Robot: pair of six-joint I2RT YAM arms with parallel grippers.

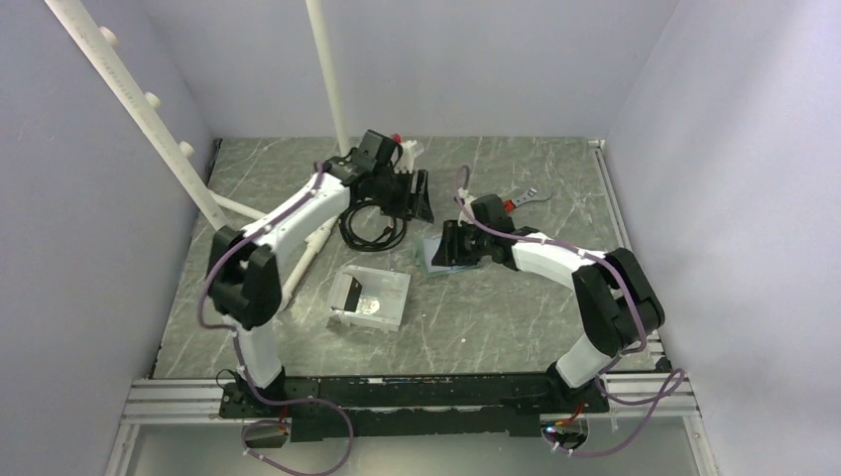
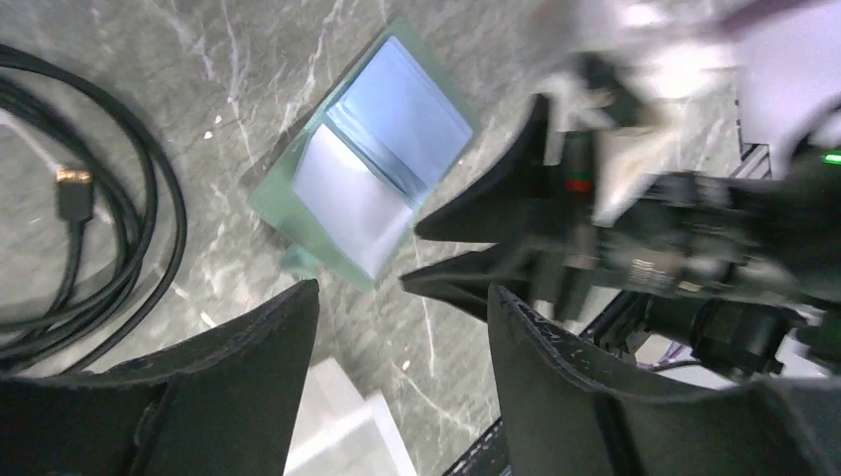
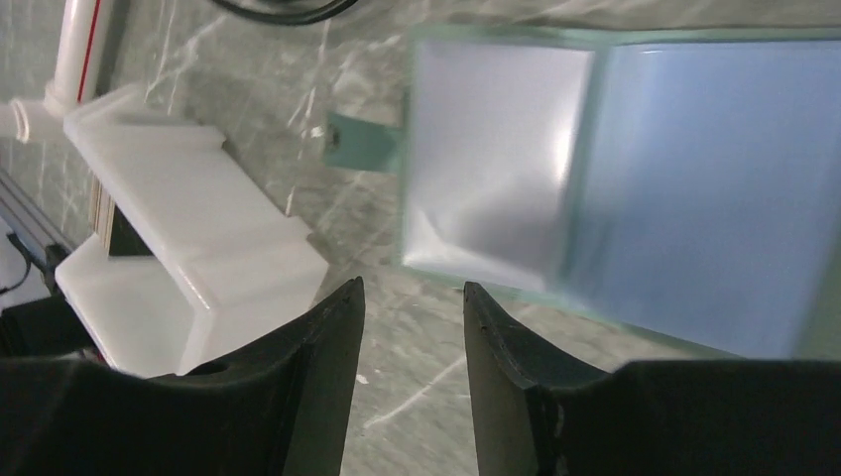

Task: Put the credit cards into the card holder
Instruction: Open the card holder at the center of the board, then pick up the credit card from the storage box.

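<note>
My left gripper (image 2: 402,296) and right gripper (image 3: 414,290) both stand apart, holding nothing; the card holder (image 3: 605,178) lies open just ahead of the right one.

the card holder (image 1: 434,264) lies open and flat on the tabletop (image 1: 496,327), hemmed in on three sides. the white tray (image 1: 369,297) sits near its left, the black cable coil (image 1: 369,228) lies beyond it, and the parted jaws of the right arm (image 1: 555,260) crowd its right side. a bare strip of marble runs between tray and holder. the parted jaws of the left arm (image 1: 288,213) hang over the coil's edge. the wrench (image 1: 521,201) lies well apart. slanted white posts (image 1: 149,99) bar the far left.
</note>
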